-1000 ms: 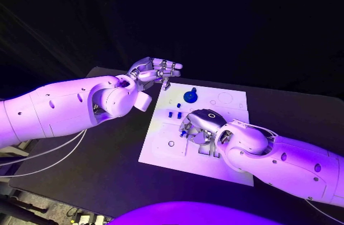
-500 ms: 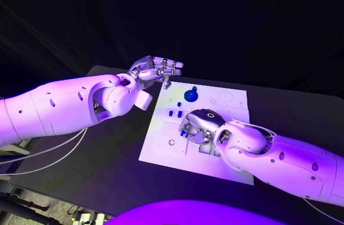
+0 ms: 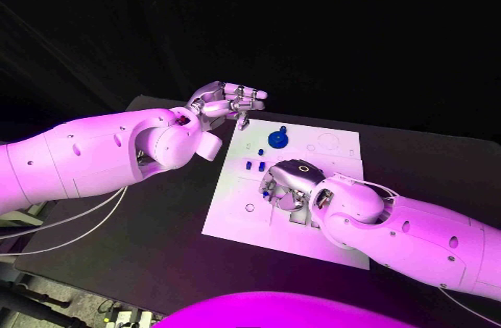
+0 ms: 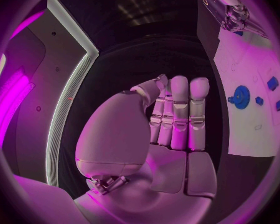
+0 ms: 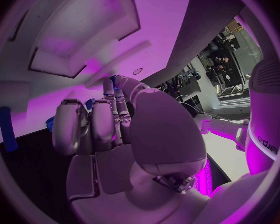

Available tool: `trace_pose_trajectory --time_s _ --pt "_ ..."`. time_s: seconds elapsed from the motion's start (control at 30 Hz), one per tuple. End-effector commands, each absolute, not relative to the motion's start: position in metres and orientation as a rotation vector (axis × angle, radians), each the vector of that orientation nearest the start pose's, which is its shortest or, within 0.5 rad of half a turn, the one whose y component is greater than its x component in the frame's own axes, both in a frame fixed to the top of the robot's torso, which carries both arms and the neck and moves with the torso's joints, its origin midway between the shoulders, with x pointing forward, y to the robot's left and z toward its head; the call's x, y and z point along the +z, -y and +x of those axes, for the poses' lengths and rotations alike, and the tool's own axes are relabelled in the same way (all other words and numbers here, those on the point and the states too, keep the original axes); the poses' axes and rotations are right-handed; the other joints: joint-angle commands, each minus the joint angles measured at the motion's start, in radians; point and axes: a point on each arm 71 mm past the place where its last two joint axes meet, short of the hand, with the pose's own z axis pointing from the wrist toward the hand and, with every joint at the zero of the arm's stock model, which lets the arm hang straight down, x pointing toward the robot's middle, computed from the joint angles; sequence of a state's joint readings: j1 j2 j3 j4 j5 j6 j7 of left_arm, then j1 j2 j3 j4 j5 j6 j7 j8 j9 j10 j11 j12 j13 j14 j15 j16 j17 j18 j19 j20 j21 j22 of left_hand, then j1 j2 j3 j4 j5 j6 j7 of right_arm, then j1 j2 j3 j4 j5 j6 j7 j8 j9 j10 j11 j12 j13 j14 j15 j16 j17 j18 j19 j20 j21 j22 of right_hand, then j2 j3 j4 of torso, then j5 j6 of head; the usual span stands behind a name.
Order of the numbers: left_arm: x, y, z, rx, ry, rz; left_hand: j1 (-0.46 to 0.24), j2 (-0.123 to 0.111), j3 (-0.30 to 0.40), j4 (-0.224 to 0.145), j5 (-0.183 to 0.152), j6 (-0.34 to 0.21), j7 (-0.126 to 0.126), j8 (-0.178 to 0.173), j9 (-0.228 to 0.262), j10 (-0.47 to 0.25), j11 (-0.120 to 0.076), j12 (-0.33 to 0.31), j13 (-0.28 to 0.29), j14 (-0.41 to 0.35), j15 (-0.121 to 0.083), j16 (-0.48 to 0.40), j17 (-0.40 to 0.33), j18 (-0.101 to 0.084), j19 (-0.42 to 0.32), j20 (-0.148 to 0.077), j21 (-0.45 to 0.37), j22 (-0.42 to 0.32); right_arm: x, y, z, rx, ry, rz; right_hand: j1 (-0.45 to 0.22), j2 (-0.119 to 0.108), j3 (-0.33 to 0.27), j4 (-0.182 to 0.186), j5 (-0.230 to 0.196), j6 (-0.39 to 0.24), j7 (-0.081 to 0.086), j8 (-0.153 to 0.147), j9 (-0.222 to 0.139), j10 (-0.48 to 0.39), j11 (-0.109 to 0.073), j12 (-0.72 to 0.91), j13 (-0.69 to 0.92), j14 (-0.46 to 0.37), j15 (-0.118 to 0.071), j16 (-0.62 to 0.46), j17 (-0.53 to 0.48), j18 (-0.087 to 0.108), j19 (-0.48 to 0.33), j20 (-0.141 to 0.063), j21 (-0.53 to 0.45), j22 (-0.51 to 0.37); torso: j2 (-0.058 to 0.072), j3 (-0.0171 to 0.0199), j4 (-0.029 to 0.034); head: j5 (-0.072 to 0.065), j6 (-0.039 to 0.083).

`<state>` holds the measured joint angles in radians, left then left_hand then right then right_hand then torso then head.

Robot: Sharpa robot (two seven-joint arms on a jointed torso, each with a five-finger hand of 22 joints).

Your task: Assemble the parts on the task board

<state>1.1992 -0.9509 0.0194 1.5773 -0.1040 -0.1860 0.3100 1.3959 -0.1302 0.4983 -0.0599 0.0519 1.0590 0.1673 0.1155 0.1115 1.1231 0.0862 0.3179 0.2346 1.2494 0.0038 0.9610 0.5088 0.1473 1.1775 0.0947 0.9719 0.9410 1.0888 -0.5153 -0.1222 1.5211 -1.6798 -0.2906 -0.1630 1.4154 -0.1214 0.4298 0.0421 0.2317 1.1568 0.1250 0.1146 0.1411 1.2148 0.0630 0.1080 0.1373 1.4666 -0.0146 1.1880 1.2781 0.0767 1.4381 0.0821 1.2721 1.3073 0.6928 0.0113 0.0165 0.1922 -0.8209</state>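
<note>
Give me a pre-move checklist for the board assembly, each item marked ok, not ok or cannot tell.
1. Board flat on the table: ok.
2. Blue gear on the board's far end, clear of both hands: ok.
3. Left robot hand off the board, raised at its far left corner: ok.
4. Left robot hand empty, fingers straight: ok.
5. Right robot hand down on mid-board over small blue parts: ok.
6. Right robot hand holding a part: cannot tell.
</note>
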Motion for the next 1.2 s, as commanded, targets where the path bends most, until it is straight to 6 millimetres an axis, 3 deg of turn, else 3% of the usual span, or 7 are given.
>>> trace_pose_trajectory --time_s 0.03,0.33,0.67,0.8,1.0,1.1,1.2 --pt "-0.154 -0.235 0.481 -1.603 -1.509 -0.998 0.0 0.012 -0.001 -0.003 0.006 -0.005 0.0 0.006 -0.001 -0.007 0.0 0.003 0.001 -0.007 0.002 -0.004 -0.001 0.009 -0.005 -0.001 -0.003 -0.002 -0.254 0.033 0.416 0.821 -1.725 -0.541 -0.023 -0.004 -0.002 -0.002 -0.002 -0.017 0.01 -0.014 -0.003 -0.022 0.008 -0.017 -0.006 0.061 0.002 0.009 0.0 -0.016 0.003 0.005 -0.008 0.116 0.0 -0.0001 -0.0005 0.001 -0.001" --pt "-0.154 -0.235 0.481 -1.601 -1.511 -0.999 0.0 0.012 -0.001 -0.003 0.006 -0.005 0.0 0.006 -0.001 -0.007 0.0 0.003 0.001 -0.007 0.002 -0.004 -0.001 0.009 -0.005 -0.001 -0.003 -0.002 -0.25 0.039 0.417 0.82 -1.682 -0.503 -0.054 -0.041 -0.015 0.001 -0.021 -0.095 0.033 -0.052 -0.02 -0.139 0.039 -0.043 -0.028 0.041 0.029 -0.03 -0.039 0.004 -0.052 0.027 -0.117 0.071 0.0 -0.0002 0.0 0.001 0.002" --pt "-0.154 -0.237 0.481 -1.596 -1.514 -1.002 0.0 0.012 -0.001 -0.003 0.006 -0.005 0.0 0.006 -0.001 -0.007 0.0 0.003 0.001 -0.007 0.002 -0.004 -0.001 0.009 -0.005 -0.001 -0.003 -0.002 -0.24 0.053 0.411 0.835 -1.631 -0.461 -0.056 -0.045 -0.029 -0.003 -0.024 -0.116 0.032 -0.05 -0.026 -0.183 0.044 -0.032 -0.03 0.026 0.032 -0.058 -0.066 0.014 -0.077 0.035 -0.165 0.053 0.0 -0.0001 -0.0004 -0.002 0.006" --pt "-0.154 -0.239 0.481 -1.593 -1.515 -1.004 0.0 0.013 -0.001 -0.004 0.006 -0.005 0.0 0.007 -0.001 -0.008 0.0 0.005 0.002 -0.008 0.002 -0.004 -0.002 0.009 -0.006 -0.001 -0.005 -0.003 -0.228 0.068 0.409 0.839 -1.594 -0.42 -0.061 -0.044 -0.037 0.0 -0.023 -0.111 0.03 -0.045 -0.025 -0.181 0.041 -0.016 -0.026 0.025 0.031 -0.055 -0.066 0.015 -0.077 0.036 -0.166 0.053 0.0 -0.0011 -0.0015 -0.008 0.01" --pt "-0.154 -0.241 0.48 -1.59 -1.517 -1.005 0.0 0.013 -0.001 -0.004 0.006 -0.005 0.0 0.007 -0.001 -0.008 0.0 0.006 0.002 -0.008 0.002 -0.004 -0.002 0.009 -0.006 -0.001 -0.004 -0.002 -0.204 0.107 0.42 0.769 -1.613 -0.371 -0.067 -0.046 -0.046 0.004 -0.028 -0.114 0.021 -0.045 -0.025 -0.18 0.037 -0.001 -0.023 0.028 0.028 -0.047 -0.064 0.014 -0.073 0.035 -0.16 0.057 -0.001 -0.0012 -0.0034 -0.035 0.022" --pt "-0.154 -0.241 0.48 -1.589 -1.517 -1.006 0.001 0.014 -0.001 -0.004 0.006 -0.004 0.0 0.007 -0.001 -0.008 0.0 0.007 0.002 -0.008 0.002 -0.003 -0.002 0.009 -0.005 -0.001 -0.004 -0.002 -0.193 0.126 0.431 0.717 -1.621 -0.386 -0.071 -0.048 -0.061 0.009 -0.051 -0.115 0.014 -0.044 -0.025 -0.189 0.036 0.01 -0.022 0.019 0.028 -0.07 -0.087 0.02 -0.089 0.035 -0.198 0.041 -0.004 -0.0026 -0.0076 -0.045 0.028" --pt "-0.155 -0.241 0.48 -1.59 -1.518 -1.005 0.001 0.014 -0.001 -0.004 0.006 -0.004 0.0 0.007 -0.001 -0.008 0.0 0.007 0.002 -0.008 0.002 -0.003 -0.002 0.009 -0.005 -0.001 -0.004 -0.002 -0.189 0.138 0.439 0.673 -1.631 -0.406 -0.074 -0.056 -0.085 0.017 -0.058 -0.122 -0.007 -0.046 -0.027 -0.209 0.041 0.019 -0.023 0.01 0.033 -0.083 -0.102 0.023 -0.1 0.037 -0.221 0.032 -0.005 -0.0042 -0.0099 -0.049 0.032"
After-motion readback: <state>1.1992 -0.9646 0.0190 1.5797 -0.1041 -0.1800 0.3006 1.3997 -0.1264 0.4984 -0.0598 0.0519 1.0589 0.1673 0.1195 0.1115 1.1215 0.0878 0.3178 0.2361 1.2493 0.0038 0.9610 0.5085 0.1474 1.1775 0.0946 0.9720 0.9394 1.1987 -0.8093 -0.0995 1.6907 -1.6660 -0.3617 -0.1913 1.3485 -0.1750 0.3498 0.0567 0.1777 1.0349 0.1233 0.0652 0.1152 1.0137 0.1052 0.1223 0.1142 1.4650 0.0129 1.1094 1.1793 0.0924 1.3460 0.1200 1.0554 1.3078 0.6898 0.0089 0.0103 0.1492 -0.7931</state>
